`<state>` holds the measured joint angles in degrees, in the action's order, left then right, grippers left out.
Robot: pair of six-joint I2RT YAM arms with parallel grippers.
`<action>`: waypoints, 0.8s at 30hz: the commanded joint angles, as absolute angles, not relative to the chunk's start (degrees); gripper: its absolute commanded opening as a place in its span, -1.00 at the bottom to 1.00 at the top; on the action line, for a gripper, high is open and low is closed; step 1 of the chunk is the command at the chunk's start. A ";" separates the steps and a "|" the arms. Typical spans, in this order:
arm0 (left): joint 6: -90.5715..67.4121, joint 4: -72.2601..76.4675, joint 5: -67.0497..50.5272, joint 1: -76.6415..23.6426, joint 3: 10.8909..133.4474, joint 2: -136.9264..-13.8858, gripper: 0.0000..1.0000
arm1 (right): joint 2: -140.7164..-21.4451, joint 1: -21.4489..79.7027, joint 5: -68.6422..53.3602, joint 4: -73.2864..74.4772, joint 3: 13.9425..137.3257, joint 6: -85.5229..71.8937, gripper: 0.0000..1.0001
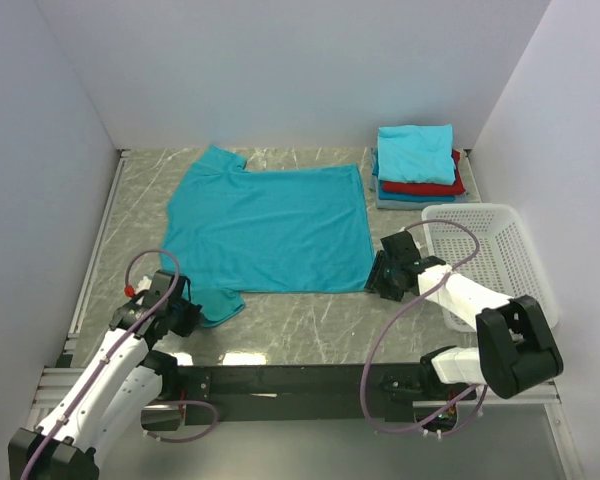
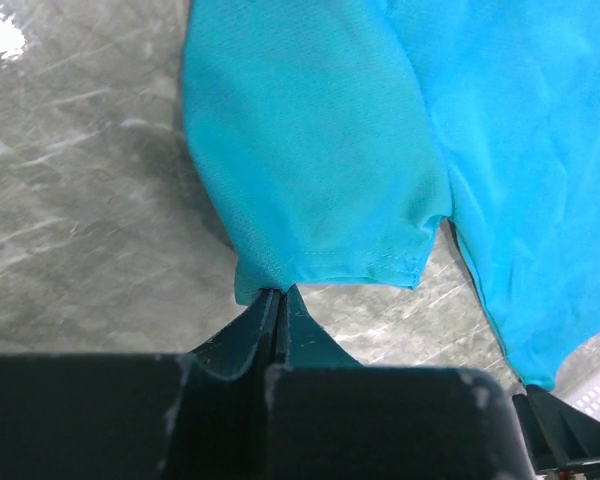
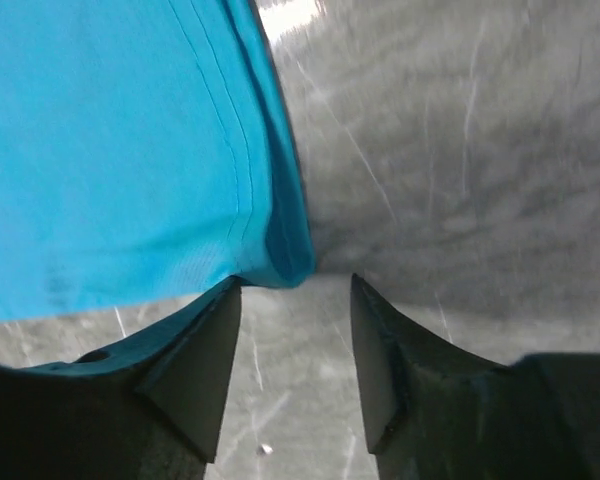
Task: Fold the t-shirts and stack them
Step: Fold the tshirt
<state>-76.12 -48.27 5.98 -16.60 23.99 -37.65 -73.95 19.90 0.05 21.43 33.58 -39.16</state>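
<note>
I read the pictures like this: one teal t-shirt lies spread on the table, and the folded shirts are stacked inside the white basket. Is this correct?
Not quite. The folded stack is not inside the white basket. It sits on the table just behind the basket, as the top external view shows. The teal t-shirt does lie spread on the table.

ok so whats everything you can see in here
spread t-shirt: 1, teal, flat on the middle of the table
folded t-shirts: one stack, teal on top with red and blue below, far right corner
basket: 1, white lattice, right side, near the stack
table: 1, grey marbled
left hand: 1, black, shut on the near sleeve's hem
right hand: 1, black, jaws apart at the shirt's near right corner
</note>
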 commanded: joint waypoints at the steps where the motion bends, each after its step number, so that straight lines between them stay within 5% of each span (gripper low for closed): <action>1: -75.33 -45.79 8.08 -16.79 24.69 -38.14 -0.99 | -77.43 20.21 2.90 19.42 35.85 -39.73 0.08; 13: -69.97 -41.57 9.23 -16.87 29.88 -43.24 -0.99 | -77.96 20.21 2.55 22.58 38.32 -38.94 -0.97; 24: -66.54 -40.35 11.78 -16.79 36.02 -44.65 -0.99 | -75.41 20.21 1.76 27.69 40.78 -36.83 -1.00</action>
